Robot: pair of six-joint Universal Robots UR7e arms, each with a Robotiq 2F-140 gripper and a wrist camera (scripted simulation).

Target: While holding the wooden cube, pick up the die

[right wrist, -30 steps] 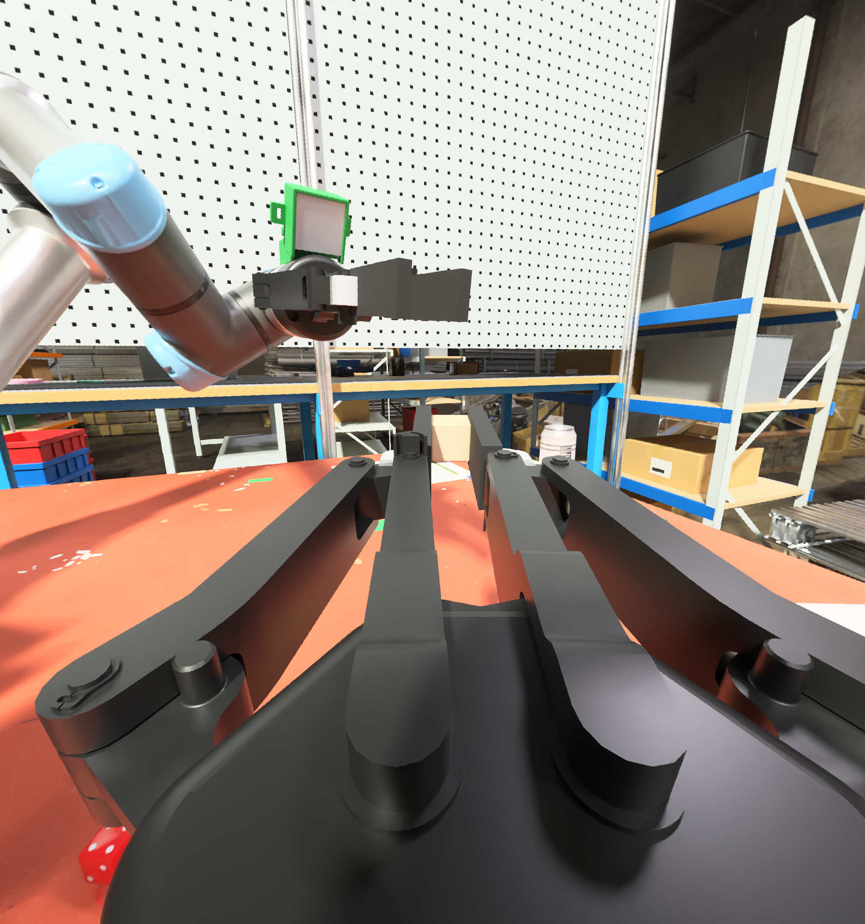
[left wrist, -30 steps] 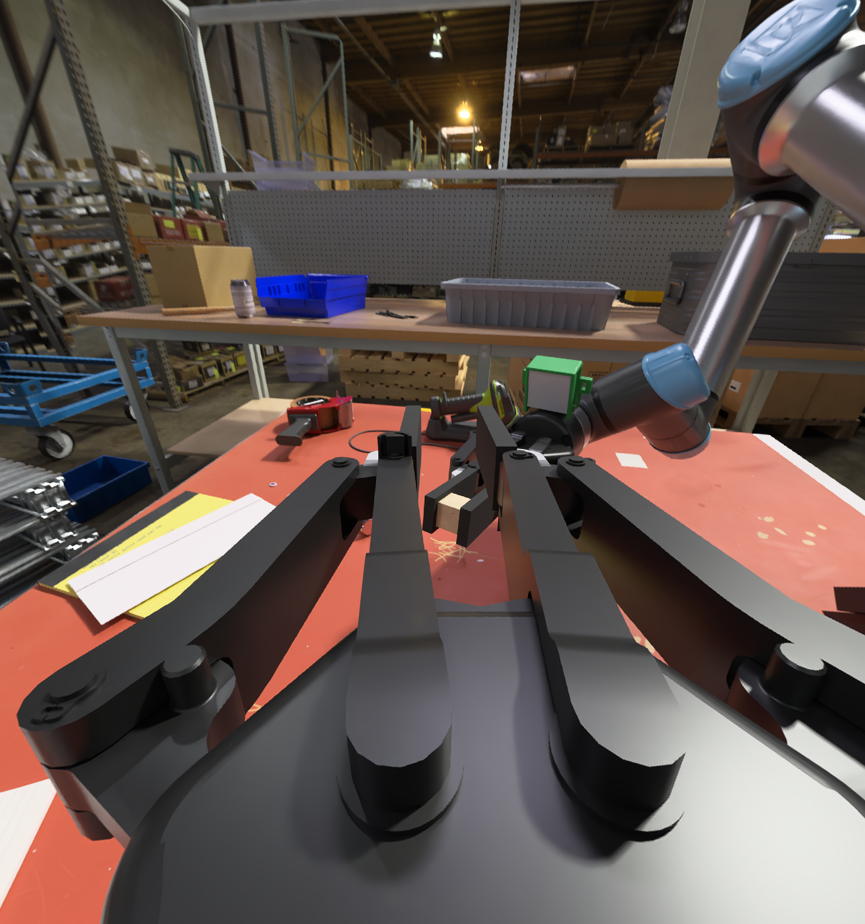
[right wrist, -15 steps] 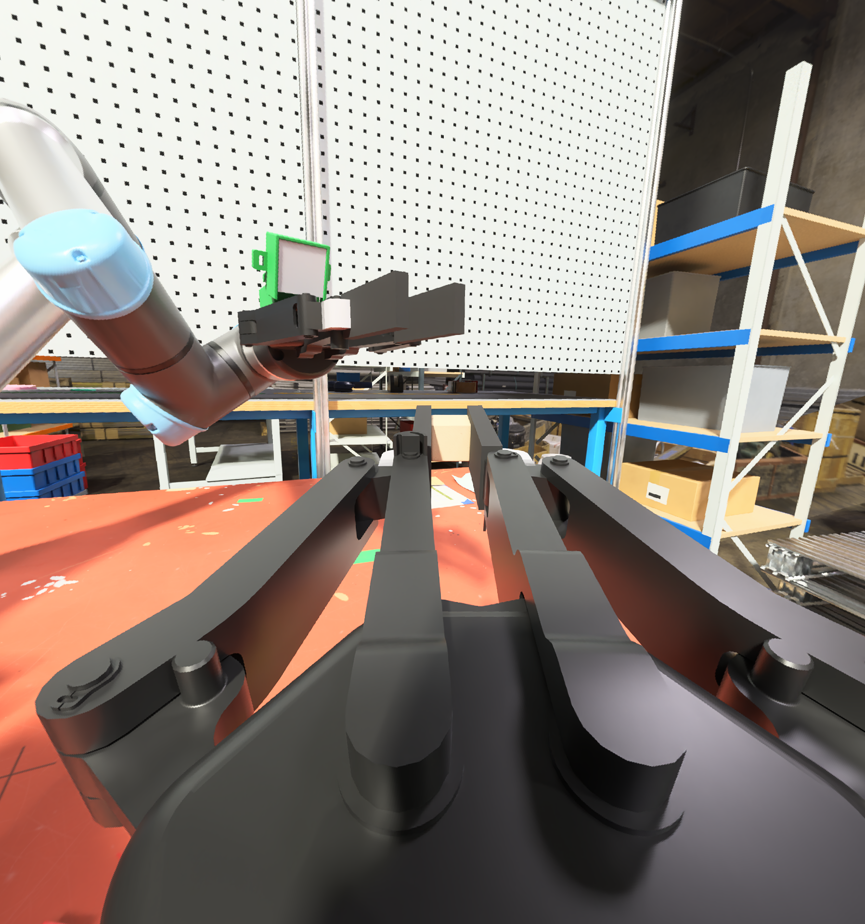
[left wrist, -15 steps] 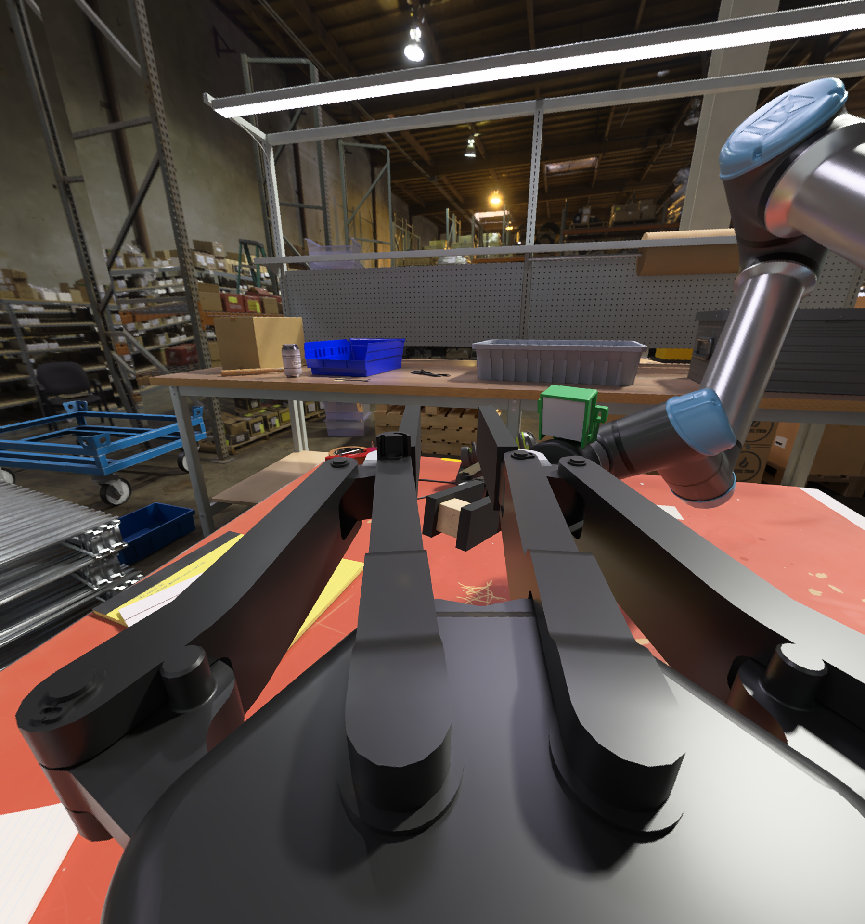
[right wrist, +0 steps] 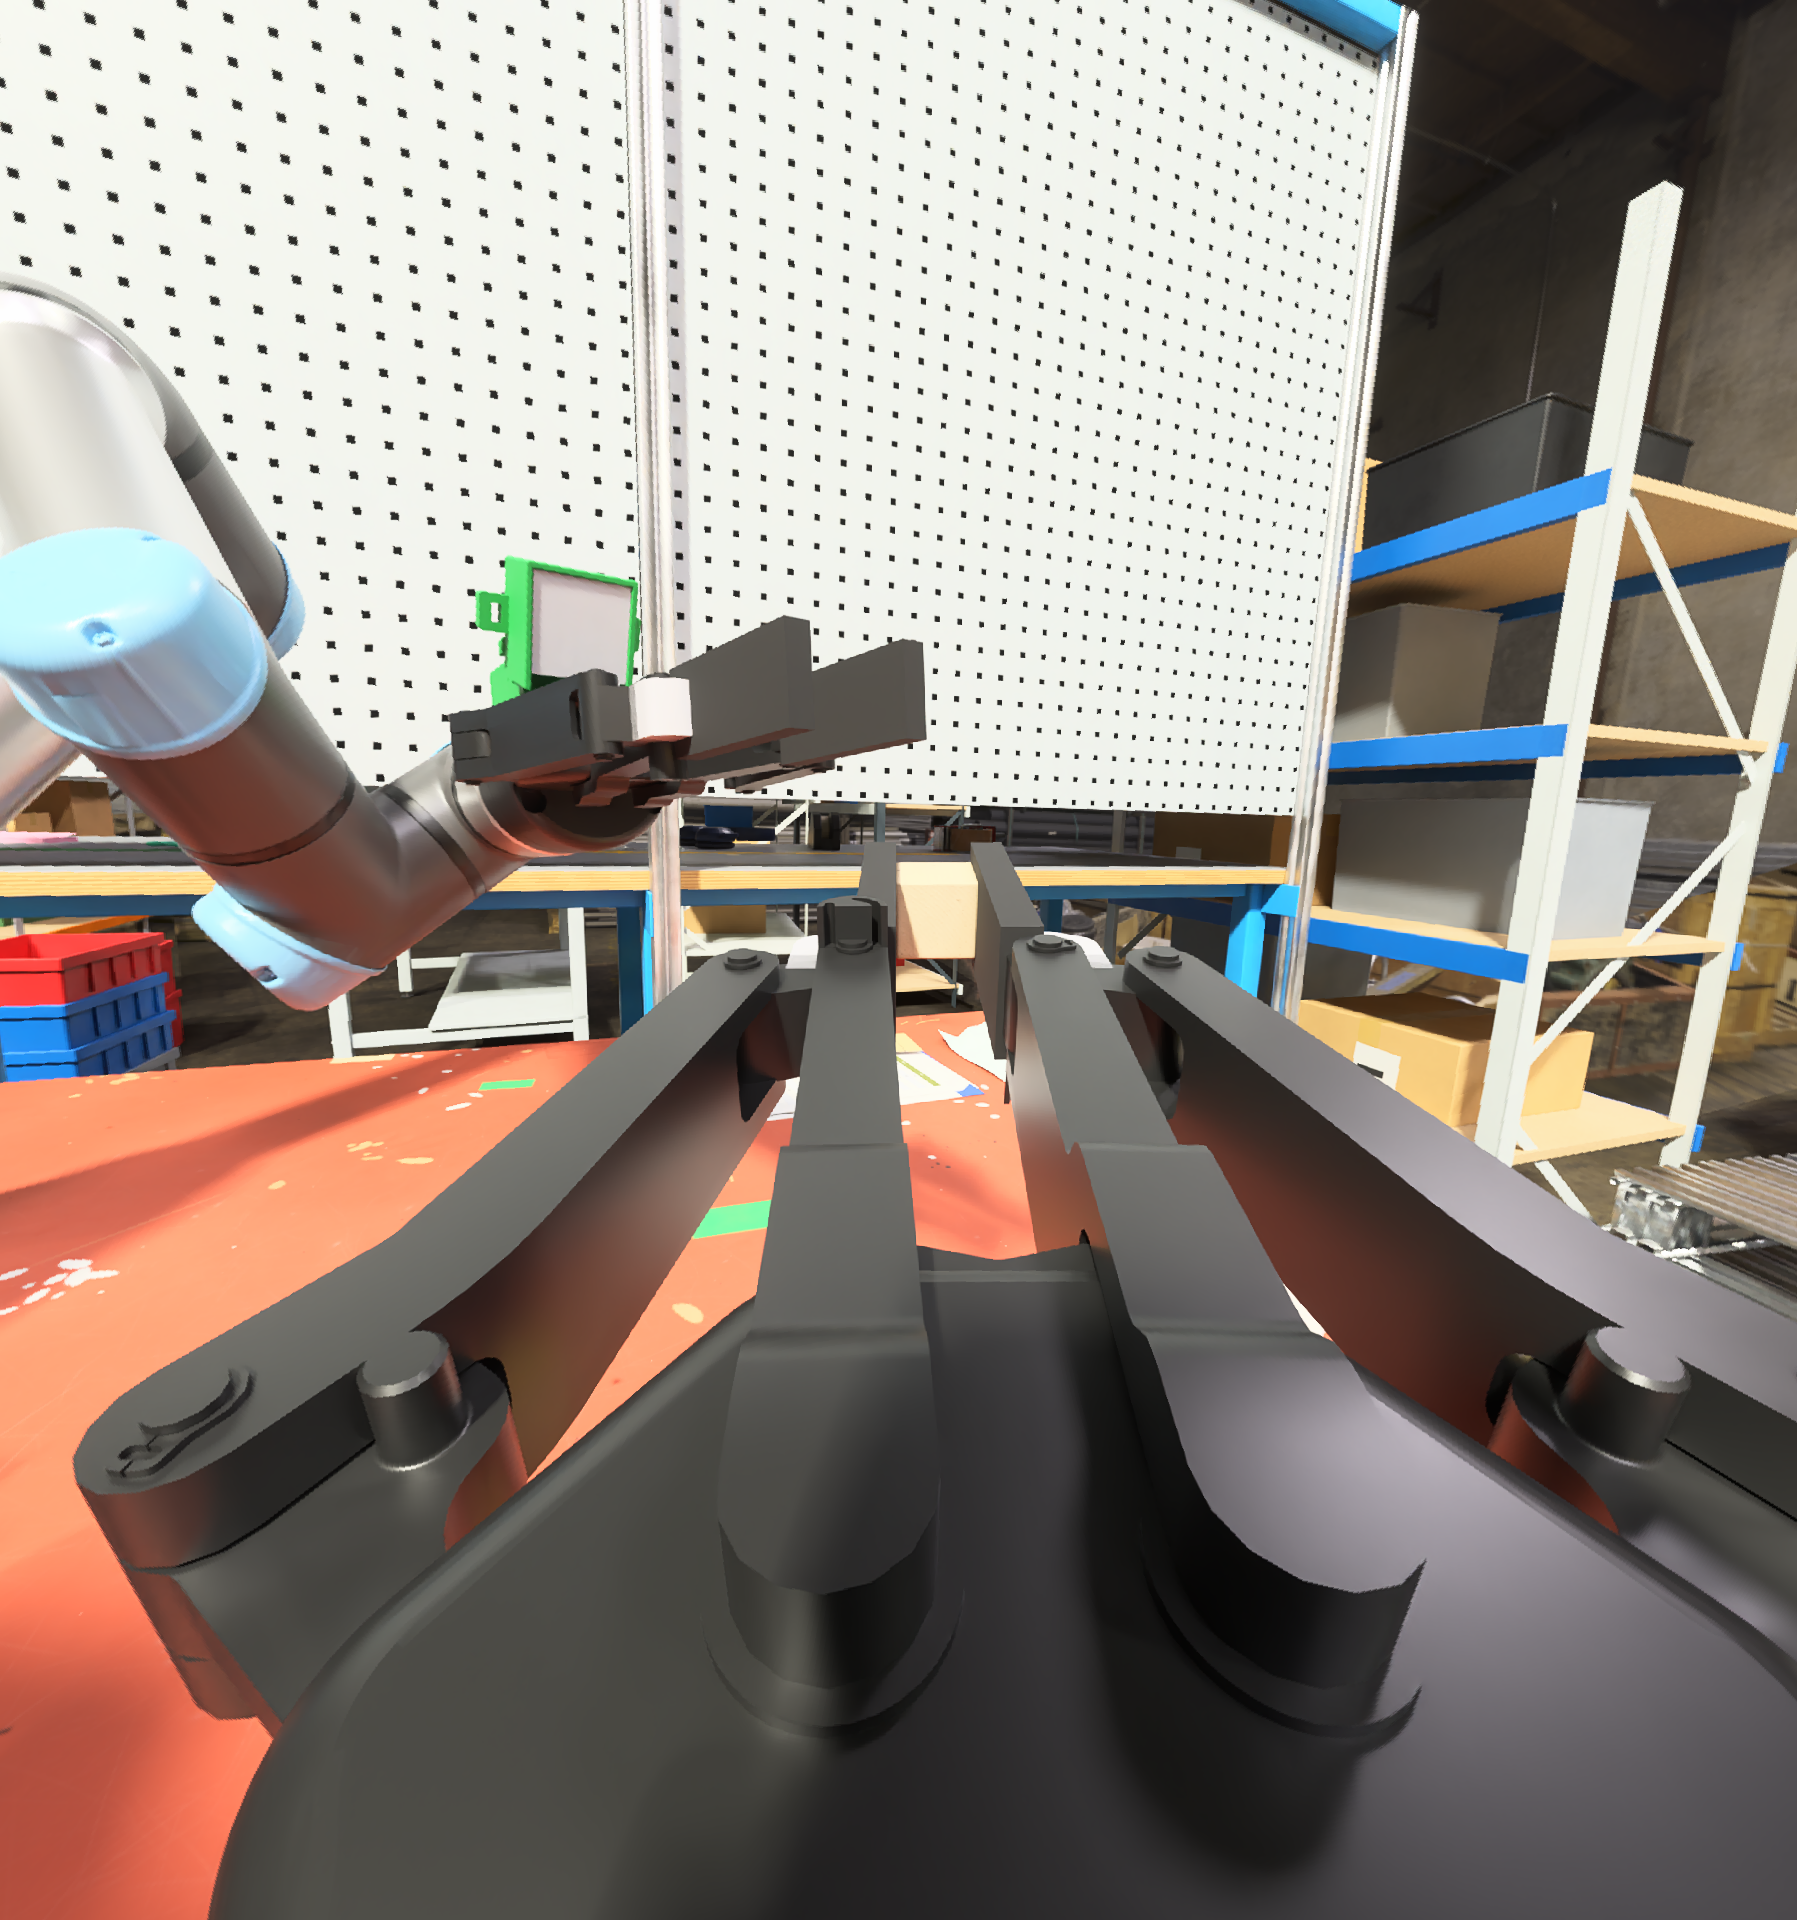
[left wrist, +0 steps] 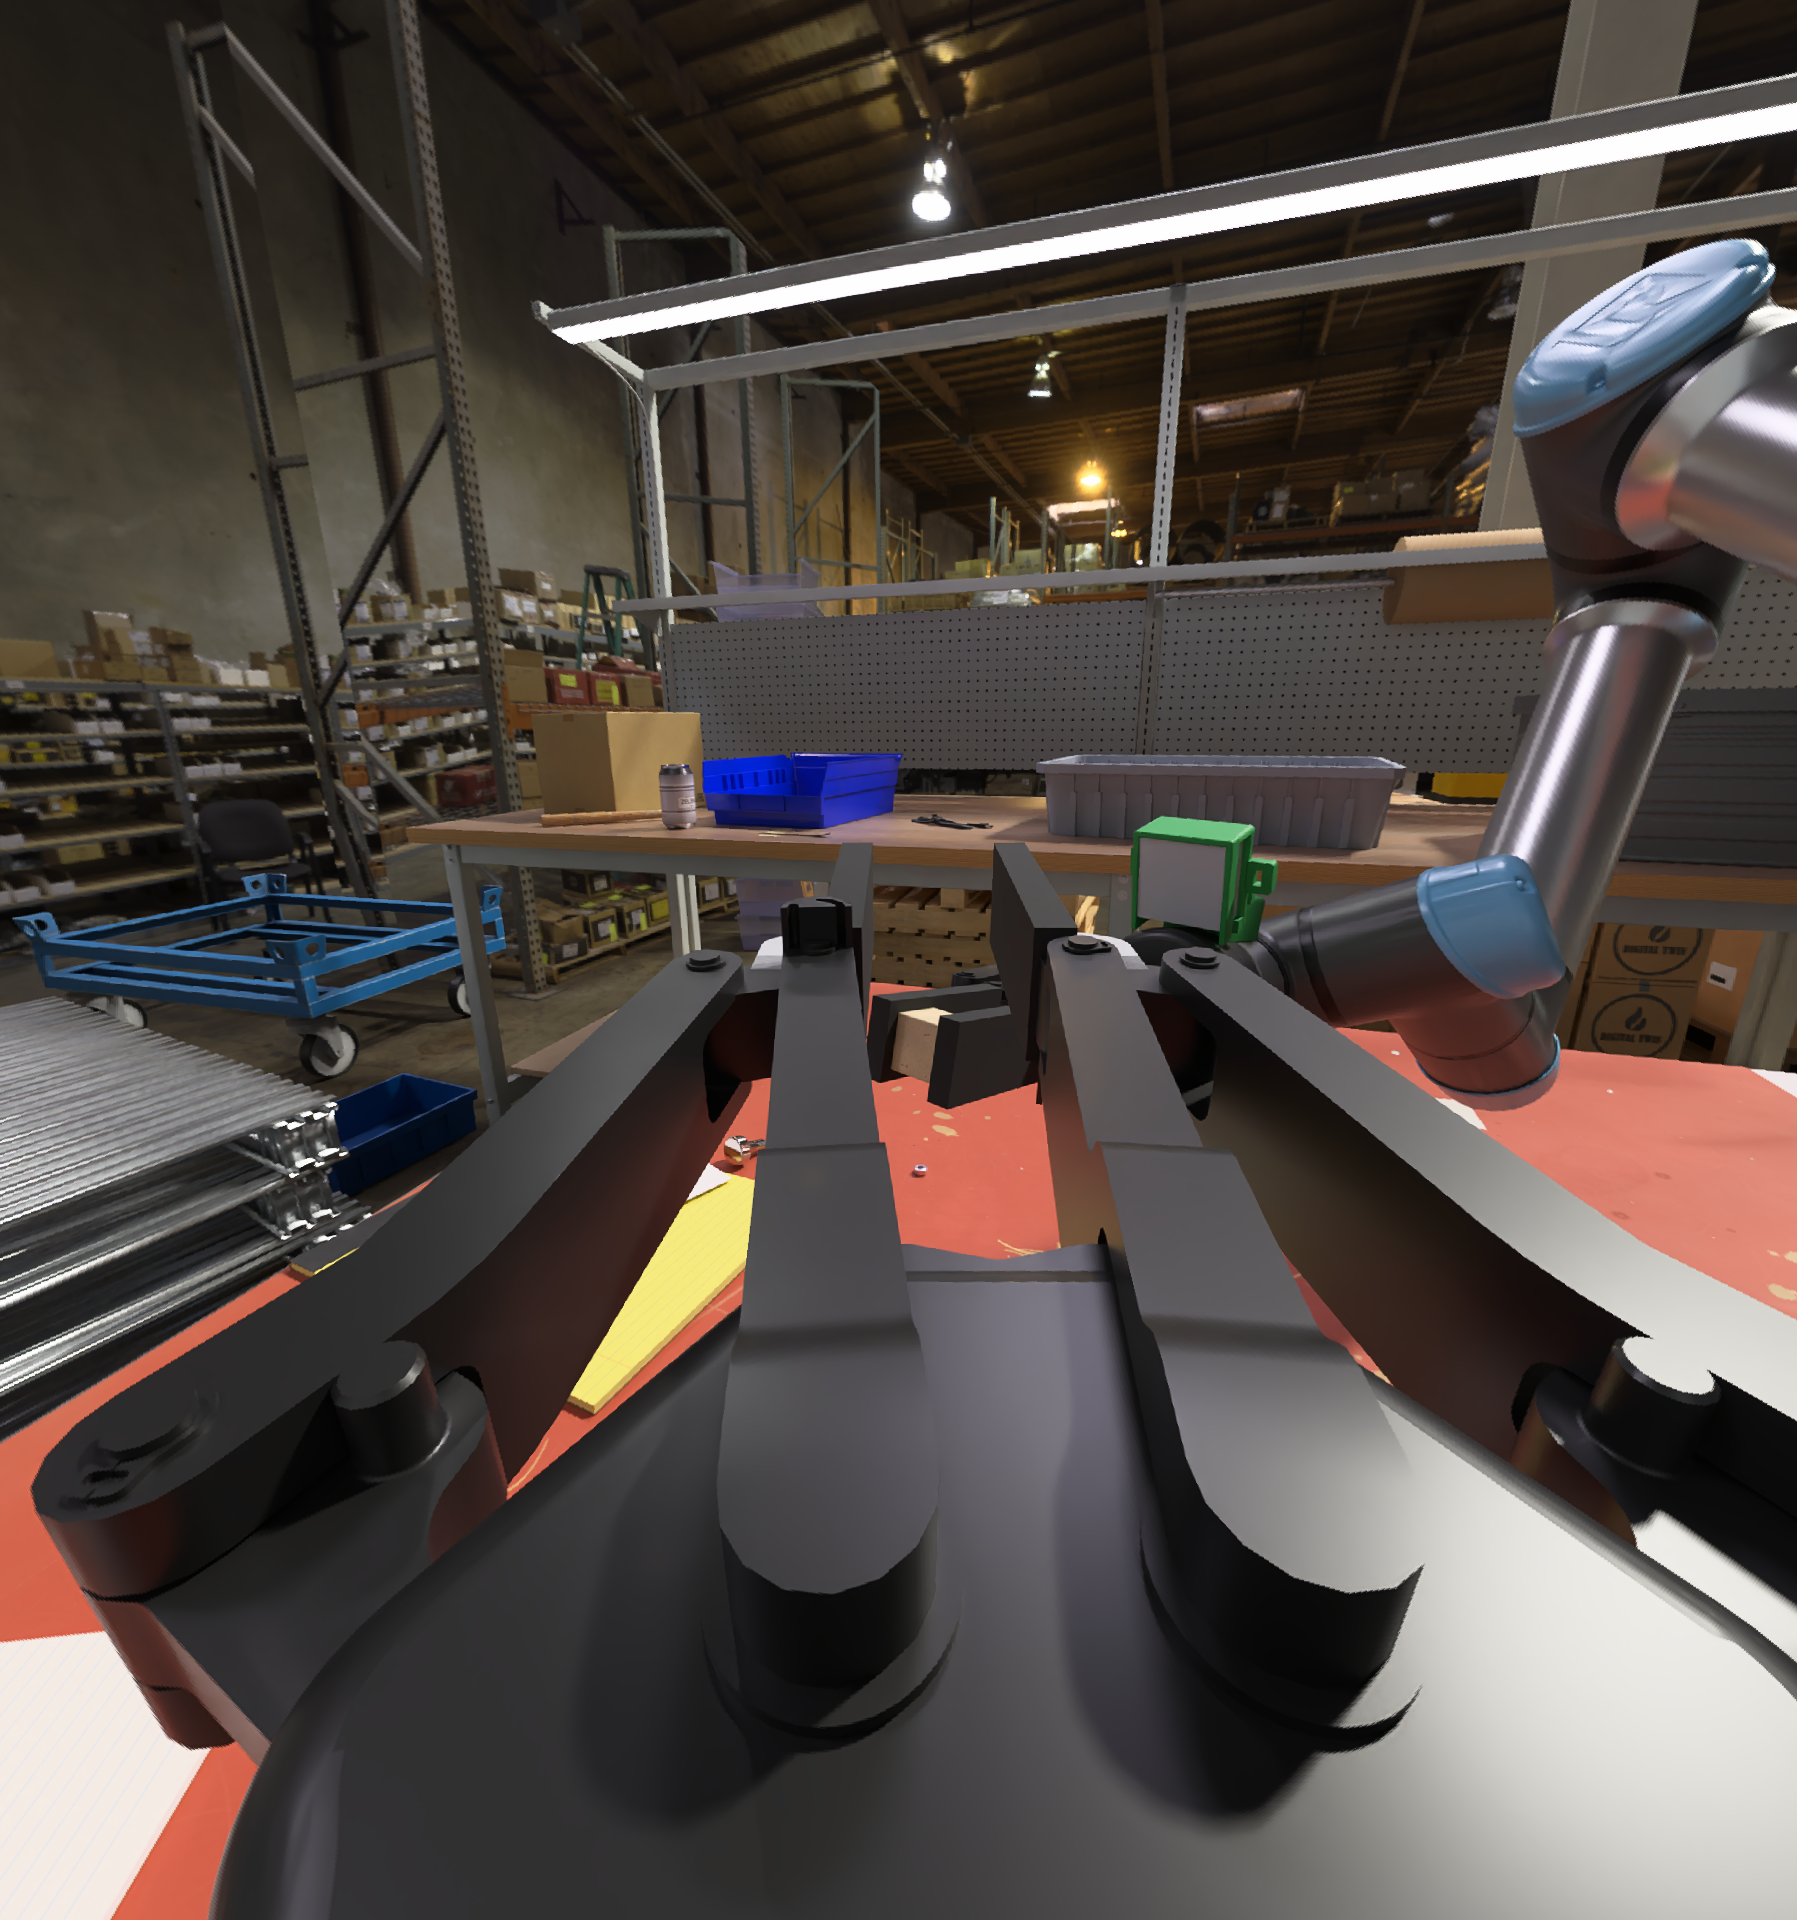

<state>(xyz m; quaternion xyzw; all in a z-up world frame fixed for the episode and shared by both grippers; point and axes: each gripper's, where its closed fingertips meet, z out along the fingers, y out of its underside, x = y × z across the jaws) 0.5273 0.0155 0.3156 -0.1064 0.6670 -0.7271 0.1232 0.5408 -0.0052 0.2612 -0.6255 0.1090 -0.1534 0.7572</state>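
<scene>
My right gripper point(right wrist: 933, 883) is shut on the wooden cube point(right wrist: 935, 920), a pale tan block between its fingertips. The left wrist view shows this too: the right gripper point(left wrist: 915, 1051) holds the cube point(left wrist: 918, 1037) above the red table mat point(left wrist: 1496, 1195). My left gripper point(left wrist: 930, 883) is partly open with nothing between its fingers. It hangs in the air above the table, pointing toward the right gripper. In the right wrist view the left gripper point(right wrist: 863, 686) shows from the side in front of the white pegboard point(right wrist: 977, 364). The die is in neither view.
A yellow pad point(left wrist: 665, 1299) and small metal bits point(left wrist: 918, 1171) lie on the mat under the left gripper. Aluminium bars point(left wrist: 94, 1143) lie off the table's left edge. The right arm's elbow point(left wrist: 1476, 966) stands at the right. A shelving rack point(right wrist: 1600, 831) stands beyond the table.
Both wrist views have tilted upward and show less table. The red die, at the right wrist view's lower left corner 1.0 s ago, has left the view. The right gripper keeps the cube.
</scene>
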